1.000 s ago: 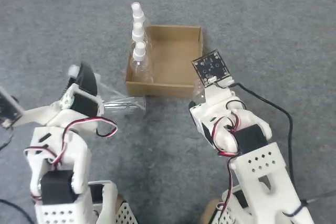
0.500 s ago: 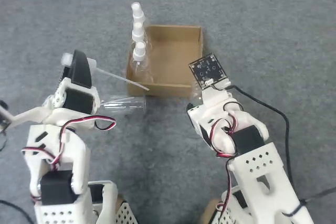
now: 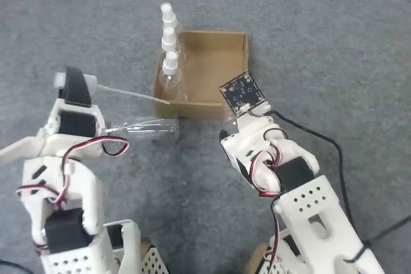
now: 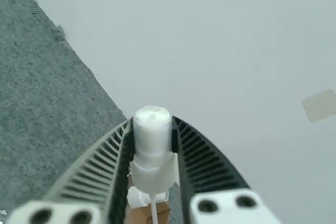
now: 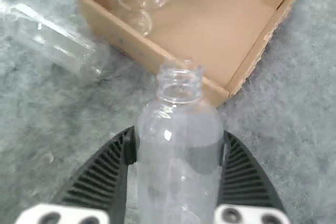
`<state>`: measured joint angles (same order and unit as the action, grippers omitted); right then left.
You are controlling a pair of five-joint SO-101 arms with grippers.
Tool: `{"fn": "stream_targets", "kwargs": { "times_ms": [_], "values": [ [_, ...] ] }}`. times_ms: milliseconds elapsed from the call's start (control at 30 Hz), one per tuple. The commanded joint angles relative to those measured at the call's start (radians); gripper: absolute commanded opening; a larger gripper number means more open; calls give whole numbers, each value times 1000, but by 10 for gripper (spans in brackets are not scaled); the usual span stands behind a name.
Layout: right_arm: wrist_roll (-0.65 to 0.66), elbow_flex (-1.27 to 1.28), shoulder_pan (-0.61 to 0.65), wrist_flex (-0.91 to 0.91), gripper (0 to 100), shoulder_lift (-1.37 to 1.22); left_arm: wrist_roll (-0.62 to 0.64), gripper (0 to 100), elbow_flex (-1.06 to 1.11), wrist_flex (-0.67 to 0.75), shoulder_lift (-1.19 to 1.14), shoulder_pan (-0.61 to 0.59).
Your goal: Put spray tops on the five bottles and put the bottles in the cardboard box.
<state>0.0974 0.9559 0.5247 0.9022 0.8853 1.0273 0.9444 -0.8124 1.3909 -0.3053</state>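
Grey carpeted counter (image 3: 347,49), same as before. White right arm (image 3: 302,190) has slid leftward over the last second and its wrist camera board now sits at the right end of the box's near wall. White left arm (image 3: 61,178) has swung outward to the left, away from the box.

Open brown cardboard box (image 3: 215,72) hasn't moved. Three clear plastic bottles with white spray tops (image 3: 170,72) stand in a row along its left wall, unchanged.

Clear uncapped plastic bottle (image 5: 177,166) is clamped upright between the black ribbed fingers of the right gripper (image 5: 178,139), open neck up, just in front of the box's near wall; it shifted left with the arm.

Second clear uncapped bottle (image 3: 144,128) lies on its side on the counter, in front of the box's near-left corner and beside the left arm, not moved.

White spray top with thin dip tube (image 4: 152,145) is pinched in the left gripper (image 4: 152,124), fingers closed on its head. It was carried left, and the tube now stretches almost level toward the box's left wall, with its tip near the closest capped bottle.
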Motion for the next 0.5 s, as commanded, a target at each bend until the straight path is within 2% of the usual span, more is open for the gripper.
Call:
{"fn": "stream_targets", "kwargs": {
  "times_ms": [0,267,467],
  "values": [
    [21,-15,16,-22,118,45,17,11,-30,-5,23,-3],
    [21,-14,15,-22,117,64,17,11,-35,-3,23,0],
    [23,60,18,-28,117,231,17,10,-30,-3,23,0]
  ]
}}
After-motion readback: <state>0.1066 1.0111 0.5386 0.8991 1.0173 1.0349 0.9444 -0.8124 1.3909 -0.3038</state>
